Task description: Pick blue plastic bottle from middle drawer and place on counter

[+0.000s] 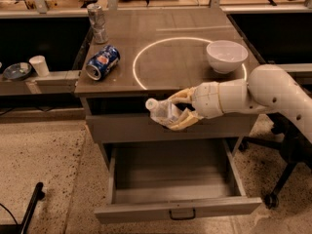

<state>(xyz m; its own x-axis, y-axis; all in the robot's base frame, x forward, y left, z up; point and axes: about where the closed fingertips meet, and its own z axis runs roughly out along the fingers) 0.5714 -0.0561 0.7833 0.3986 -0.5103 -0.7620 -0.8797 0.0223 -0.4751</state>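
Gripper [171, 112] clamps blue plastic bottle [164, 113]

No legible text; hand [173, 113], holding bottle [161, 110], above drawer [146, 210].

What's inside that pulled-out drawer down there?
The middle drawer shows only bare floor; its rear is hidden under the cabinet. The gripper, shut on the blue plastic bottle, hangs above it.

Clear plastic btl [163, 112] in matt jaws
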